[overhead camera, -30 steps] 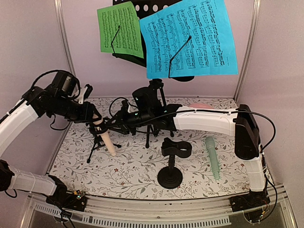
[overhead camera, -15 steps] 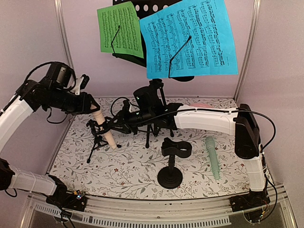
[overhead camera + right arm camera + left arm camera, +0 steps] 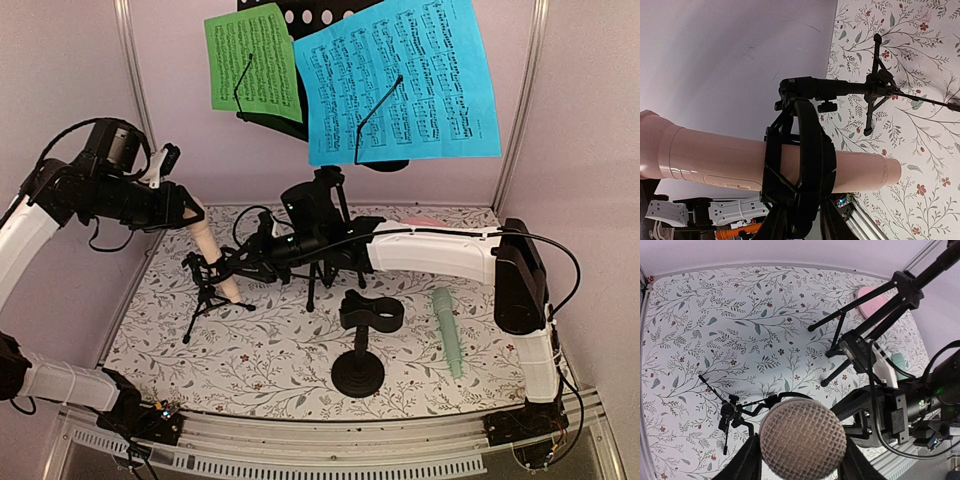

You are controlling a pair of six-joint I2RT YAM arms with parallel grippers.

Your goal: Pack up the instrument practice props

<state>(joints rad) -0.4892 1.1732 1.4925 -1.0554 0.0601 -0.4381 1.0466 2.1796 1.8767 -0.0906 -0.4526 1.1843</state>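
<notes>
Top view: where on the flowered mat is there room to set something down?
Widest bare patch: front left of the mat, between the small tripod holder and the round-base holder. A narrower strip between that holder and the mint microphone. The middle back is crowded: music stand legs, right arm.

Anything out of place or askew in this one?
Nothing damaged or spilled. The beige microphone sits slanted in the tripod mic holder, gripped at its head by the left hand while the right hand clamps its clip. The blue page hangs crooked on the music stand, and the mint microphone lies flat.
</notes>
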